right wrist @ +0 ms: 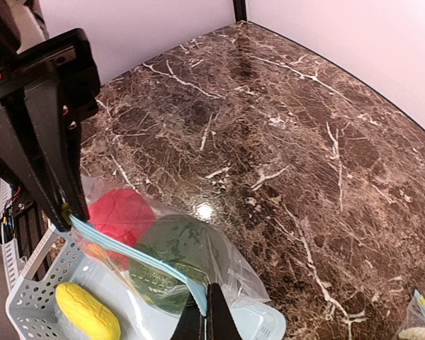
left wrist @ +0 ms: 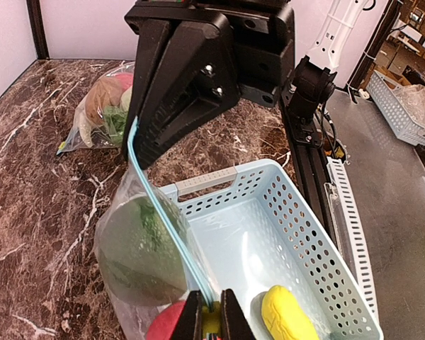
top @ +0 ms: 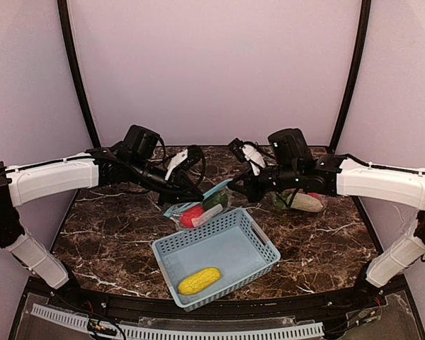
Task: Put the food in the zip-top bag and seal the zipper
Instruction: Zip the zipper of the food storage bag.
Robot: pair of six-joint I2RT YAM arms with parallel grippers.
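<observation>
2 grips: left end effector [left wrist: 211, 316] and right end effector [right wrist: 206, 316] pinch zipper [left wrist: 158, 212] ends of the zip-top bag [left wrist: 134, 248].

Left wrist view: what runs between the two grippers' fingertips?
The zip-top bag's blue zipper strip, pinched at one end by the left gripper and at the other by the right gripper; right wrist view shows the same.

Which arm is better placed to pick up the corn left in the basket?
Probably left: left gripper and right gripper both pinch the zipper, but the left hangs nearer the corn in the basket.
</observation>
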